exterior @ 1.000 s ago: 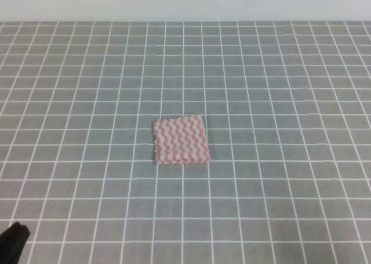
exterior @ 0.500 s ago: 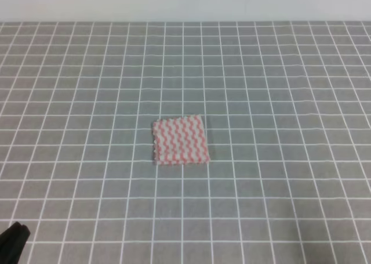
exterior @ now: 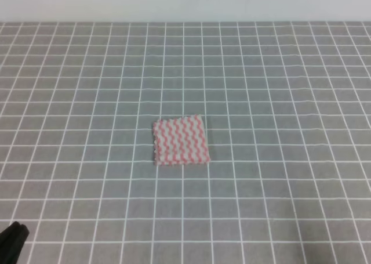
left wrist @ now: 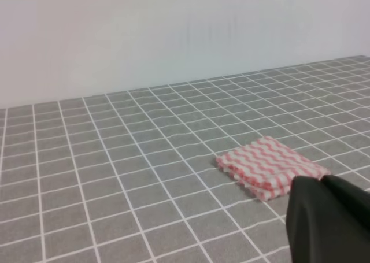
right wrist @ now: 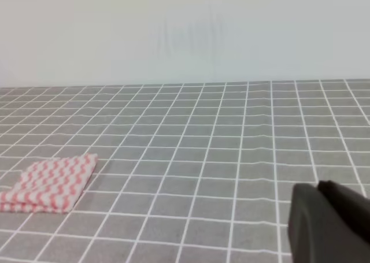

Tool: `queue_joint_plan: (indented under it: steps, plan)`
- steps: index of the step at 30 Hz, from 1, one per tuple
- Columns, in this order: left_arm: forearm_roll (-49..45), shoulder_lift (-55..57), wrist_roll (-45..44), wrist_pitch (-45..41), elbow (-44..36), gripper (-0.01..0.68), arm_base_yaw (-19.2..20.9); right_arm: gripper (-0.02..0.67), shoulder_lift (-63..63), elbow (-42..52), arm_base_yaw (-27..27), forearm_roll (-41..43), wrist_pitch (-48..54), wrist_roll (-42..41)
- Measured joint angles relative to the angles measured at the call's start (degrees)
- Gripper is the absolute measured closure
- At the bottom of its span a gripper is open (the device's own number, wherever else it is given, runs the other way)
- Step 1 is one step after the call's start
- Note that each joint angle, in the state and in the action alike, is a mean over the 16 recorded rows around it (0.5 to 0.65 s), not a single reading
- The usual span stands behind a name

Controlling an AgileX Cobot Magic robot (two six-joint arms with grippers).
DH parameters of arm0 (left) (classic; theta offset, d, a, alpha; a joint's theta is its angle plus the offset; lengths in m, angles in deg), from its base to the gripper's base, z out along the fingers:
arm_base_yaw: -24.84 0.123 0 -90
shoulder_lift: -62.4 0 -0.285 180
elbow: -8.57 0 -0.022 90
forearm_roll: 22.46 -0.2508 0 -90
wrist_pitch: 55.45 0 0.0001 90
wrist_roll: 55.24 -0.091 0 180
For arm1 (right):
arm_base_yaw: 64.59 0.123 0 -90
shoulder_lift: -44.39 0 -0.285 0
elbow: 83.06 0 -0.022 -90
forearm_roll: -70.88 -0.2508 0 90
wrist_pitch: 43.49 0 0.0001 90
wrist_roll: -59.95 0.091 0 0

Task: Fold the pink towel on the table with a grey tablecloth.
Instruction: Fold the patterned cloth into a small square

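Towel (exterior: 179,140), folded and flat mid-table (exterior: 278,101), lies well apart from my left gripper (exterior: 13,241), toward its 2 o'clock; edges follow the grid, no clear long axis. Neither gripper's (right wrist: 329,222) closure is discernible.

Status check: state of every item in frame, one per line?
pink towel: folded into a small layered square, lying flat, nothing touching it
grey tablecloth: spread flat over the table
left gripper: clear of the towel, open or shut unclear
right gripper: clear of the towel, open or shut unclear
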Motion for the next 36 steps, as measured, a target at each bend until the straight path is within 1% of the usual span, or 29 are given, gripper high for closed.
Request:
queue_joint_plan:
  steps: [5, 17, 20, 36]
  plan:
    - [-0.04, 0.13, 0.01, 0.16, -0.13, 0.675, -0.01, 0.664, -0.11, 0.0, -0.07, 2.92, 0.83, 1.94]
    - [0.08, -0.2, 0.01, -0.19, 0.27, 0.676, 0.01, 0.664, 0.18, -0.56, -0.08, 19.28, 8.08, 18.75]
    - [0.14, -0.39, 0.0, -0.35, 0.47, 0.676, 0.02, 0.664, 0.23, -0.7, -0.08, 22.16, 9.44, 21.81]
    - [-0.02, -0.38, 0.0, -0.26, 0.53, 0.676, 0.02, 0.664, 0.23, -0.64, -0.08, 23.01, 9.48, 21.18]
